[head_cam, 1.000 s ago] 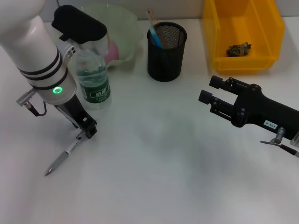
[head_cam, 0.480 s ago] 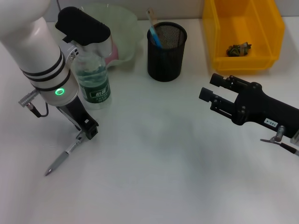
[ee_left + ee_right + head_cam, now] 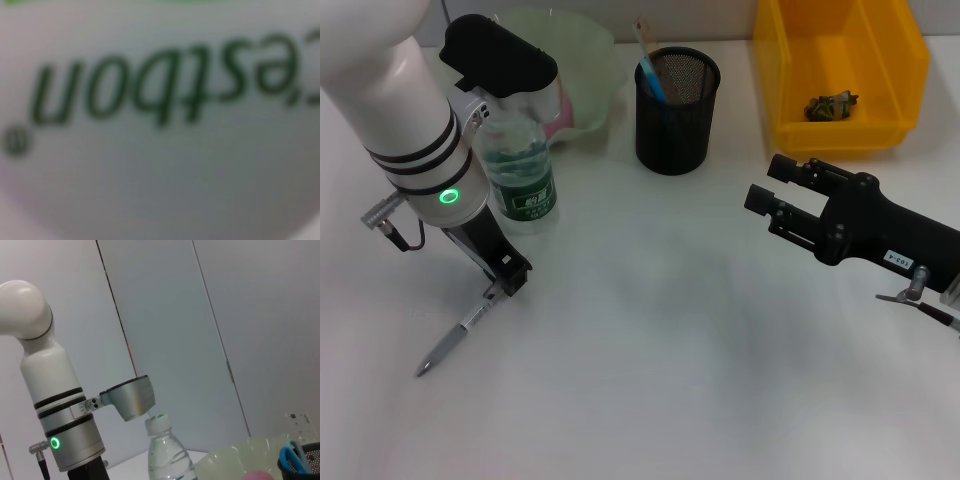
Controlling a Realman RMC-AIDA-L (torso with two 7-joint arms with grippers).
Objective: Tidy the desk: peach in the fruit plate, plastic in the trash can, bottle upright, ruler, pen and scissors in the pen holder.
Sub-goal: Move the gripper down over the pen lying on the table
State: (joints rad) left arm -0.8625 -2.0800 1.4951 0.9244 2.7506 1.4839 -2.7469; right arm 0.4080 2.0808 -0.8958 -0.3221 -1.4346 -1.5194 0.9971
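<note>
- On the near-left of the white tabletop (image 3: 650,380), the left gripper (image 3: 504,283) stood with its black fingertips closing around the upper end of a slim grey pen (image 3: 455,337), whose tip lay on the surface, angled toward the robot.
- Judging by that closing grip, the pen step was in hand; the next move would call for closing fully on it, lifting it clear, carrying it past the bottle, and lowering it into the holder's mouth.
- Just behind the left arm stood a clear ribbed plastic bottle with a green label (image 3: 520,190), already upright.
- Behind it sat a pale green translucent fruit plate (image 3: 585,60) with a pink peach (image 3: 560,112) inside.
- A round black wire-mesh pen holder (image 3: 677,97) stood at centre-back, a blue-handled item (image 3: 651,72) leaning inside it; whether scissors or ruler, I cannot tell.
- A glossy yellow plastic bin serving as trash can (image 3: 840,70) at back-right held a dark crumpled scrap (image 3: 830,104).
- The right gripper (image 3: 770,192) hung idle over the right side, its black fingers spread and holding nothing.
</note>
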